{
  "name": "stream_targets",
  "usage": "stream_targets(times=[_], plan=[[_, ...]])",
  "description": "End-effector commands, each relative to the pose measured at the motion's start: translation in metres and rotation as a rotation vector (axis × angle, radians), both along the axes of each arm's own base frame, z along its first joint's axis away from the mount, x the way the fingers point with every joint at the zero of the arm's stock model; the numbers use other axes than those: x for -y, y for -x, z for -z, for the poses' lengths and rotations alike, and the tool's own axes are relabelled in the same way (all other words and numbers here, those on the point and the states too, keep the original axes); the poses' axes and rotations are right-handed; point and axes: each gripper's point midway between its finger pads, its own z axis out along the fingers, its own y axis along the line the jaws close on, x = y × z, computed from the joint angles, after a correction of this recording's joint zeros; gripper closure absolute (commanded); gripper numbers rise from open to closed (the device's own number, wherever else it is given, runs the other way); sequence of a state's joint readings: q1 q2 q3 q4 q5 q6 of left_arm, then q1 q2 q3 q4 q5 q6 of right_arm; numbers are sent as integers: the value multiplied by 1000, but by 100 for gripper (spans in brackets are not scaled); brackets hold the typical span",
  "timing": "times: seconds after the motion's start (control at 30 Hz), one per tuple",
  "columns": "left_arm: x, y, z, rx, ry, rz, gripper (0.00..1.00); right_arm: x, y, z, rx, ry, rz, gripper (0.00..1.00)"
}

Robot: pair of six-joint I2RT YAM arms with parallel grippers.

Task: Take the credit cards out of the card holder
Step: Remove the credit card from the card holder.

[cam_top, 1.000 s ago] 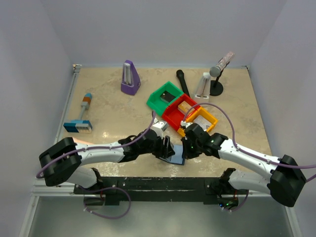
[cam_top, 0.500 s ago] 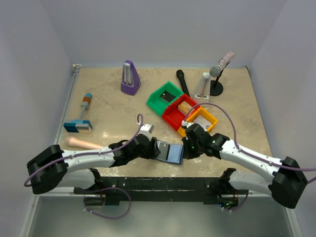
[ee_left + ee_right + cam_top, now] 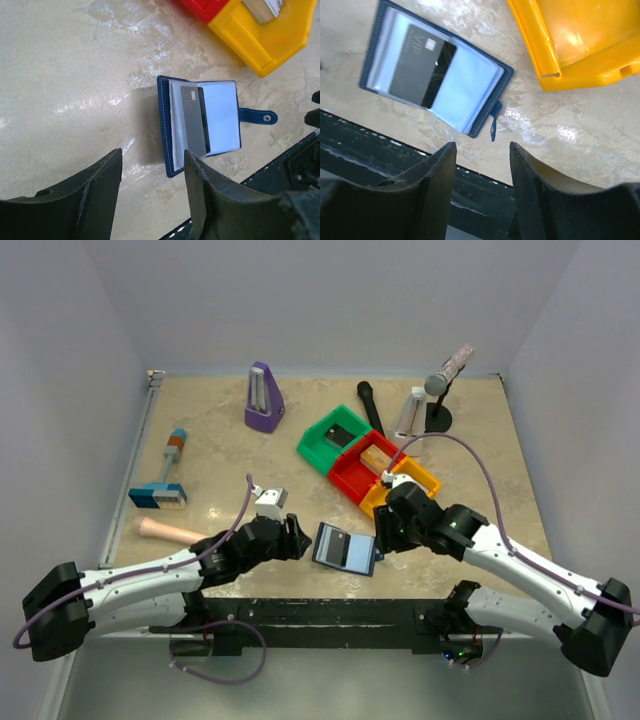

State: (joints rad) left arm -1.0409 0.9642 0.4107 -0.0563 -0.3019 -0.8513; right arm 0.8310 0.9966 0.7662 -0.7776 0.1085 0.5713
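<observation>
place: robot lab test cell | evidence: plain pale walls (image 3: 320,300) box in a stone-look tabletop (image 3: 225,465); black mounting rail (image 3: 320,612); mixed props, metronome (image 3: 264,398), coloured bins (image 3: 316,436)

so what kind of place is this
Likely a robot test cell: plain walls box in a table, two arms are bolted at its near edge, and unrelated props like a metronome and a wallet lie about.

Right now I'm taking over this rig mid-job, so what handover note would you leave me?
Left gripper: fingers open, empty, left of the card holder.
Right gripper: fingers open, empty, right of it.
The card holder lies open, flat, near the table front edge, snap tab undone.
Done: holder opened.
Left: dark grey card sits in its sleeve; pull it out, check for more.
</observation>
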Motion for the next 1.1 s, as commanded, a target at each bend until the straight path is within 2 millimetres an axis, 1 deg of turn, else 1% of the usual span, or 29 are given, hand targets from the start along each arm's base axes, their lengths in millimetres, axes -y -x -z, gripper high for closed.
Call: stream_targets(times=[0.0, 0.03, 0.07, 0.13, 0.17, 0.23, 0.3, 0.33, 0.4, 0.43, 0.53, 0.57, 0.67, 0.77, 0.83, 0.97, 1.07], plan=[[1, -7, -13, 45, 21, -3, 43, -3, -7, -42, 123, -78, -33, 49], [5, -7, -16, 48, 37, 9, 44, -9, -7, -48, 142, -120, -58, 49], [11, -8, -22, 62, 66, 20, 44, -15, -6, -51, 155, -155, -83, 49], [20, -8, -26, 73, 100, 53, 44, -32, -6, -55, 172, -237, -133, 49], [25, -8, -28, 77, 110, 69, 44, -40, -2, -55, 155, -274, -161, 49], [34, -8, -30, 90, 133, 100, 44, -63, 11, -53, 96, -385, -241, 50], [40, -8, -25, 79, 122, 127, 44, -82, 13, -48, 72, -477, -268, 56], [44, -8, -26, 86, 124, 144, 44, -85, 9, -45, 62, -485, -244, 60], [51, -8, -27, 87, 138, 166, 44, -89, 9, -38, 33, -476, -250, 68], [52, -8, -24, 83, 139, 169, 44, -91, 8, -33, 21, -474, -247, 71], [58, -10, -21, 72, 135, 173, 44, -89, 4, -12, -6, -455, -207, 72], [59, -11, -18, 64, 129, 173, 44, -89, 3, -7, -16, -446, -196, 72], [63, -13, -14, 50, 117, 172, 44, -82, 0, 19, -70, -396, -139, 72], [61, -14, -4, 28, 98, 149, 44, -79, 0, 41, -127, -359, -101, 71], [58, -16, 3, 18, 79, 134, 44, -80, 0, 50, -151, -358, -93, 68], [51, -16, 19, -17, 46, 102, 44, -84, -2, 58, -177, -362, -74, 60], [47, -15, 32, -41, 32, 85, 44, -85, -4, 60, -180, -362, -63, 58]])
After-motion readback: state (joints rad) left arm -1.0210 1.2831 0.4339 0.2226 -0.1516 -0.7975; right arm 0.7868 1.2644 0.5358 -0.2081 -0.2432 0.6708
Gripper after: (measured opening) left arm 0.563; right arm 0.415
